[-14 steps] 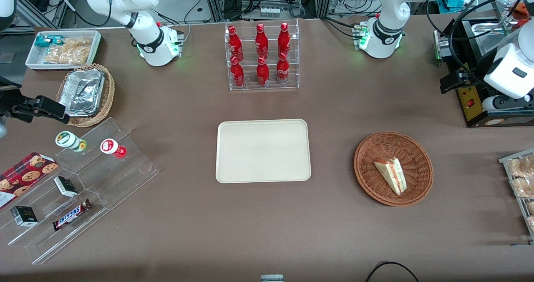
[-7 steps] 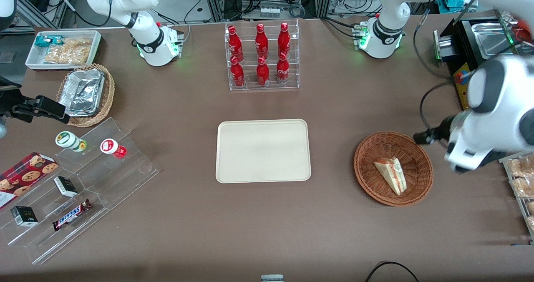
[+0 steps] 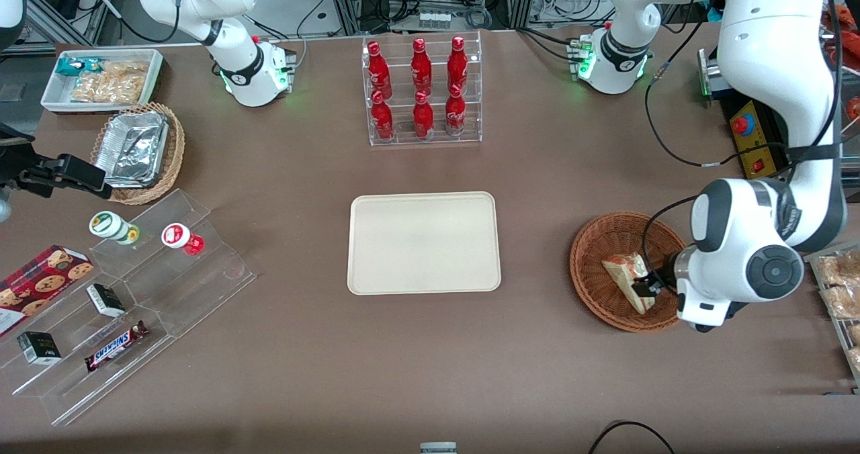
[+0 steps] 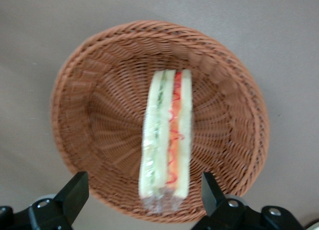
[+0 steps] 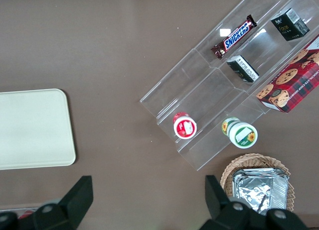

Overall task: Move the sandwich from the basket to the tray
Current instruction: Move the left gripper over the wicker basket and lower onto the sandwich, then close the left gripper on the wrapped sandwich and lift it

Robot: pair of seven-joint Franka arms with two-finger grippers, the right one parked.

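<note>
Above the basket [image 4: 75,120], my gripper [image 4: 144,200] hangs wide; the sandwich [image 4: 167,140] looks soft, so I would grip its bread sides lightly.

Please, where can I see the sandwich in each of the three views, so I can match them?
Front view: the sandwich lies in the reddish-brown basket, with the open gripper above its nearer end.
Left wrist view: the sandwich lies across the basket's middle, cut edge up.
Right wrist view: not in it.
Shared landmark: the basket, in the first two.
</note>
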